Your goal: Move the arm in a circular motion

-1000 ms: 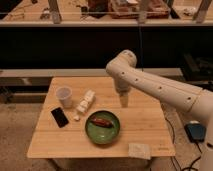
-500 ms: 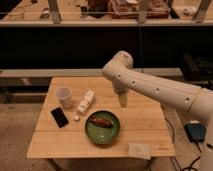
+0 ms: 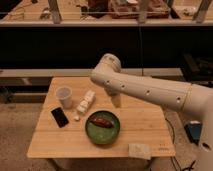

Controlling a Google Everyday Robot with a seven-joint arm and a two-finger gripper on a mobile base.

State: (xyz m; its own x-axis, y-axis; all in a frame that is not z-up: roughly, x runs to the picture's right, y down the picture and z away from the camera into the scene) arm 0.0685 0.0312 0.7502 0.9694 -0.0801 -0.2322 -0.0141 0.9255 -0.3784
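The cream-white arm (image 3: 150, 90) reaches in from the right edge over the wooden table (image 3: 145, 127), its thick links dotted with small dark marks. Its rounded elbow joint (image 3: 107, 67) sits above the table's back middle. From there a narrow pale tip hangs down, ending in the gripper (image 3: 116, 103), which hovers well above the table behind and right of the green bowl (image 3: 103, 127). Nothing is seen in the gripper.
The green bowl holds a brown item (image 3: 102, 122). A white cup (image 3: 64, 96), a black phone (image 3: 59, 116) and a row of white blocks (image 3: 85, 102) lie on the table's left. A pale packet (image 3: 139, 150) lies at the front right. Dark shelving stands behind.
The arm's elbow and hanging tip have swung leftward over the table, from right of the bowl to above its back edge.
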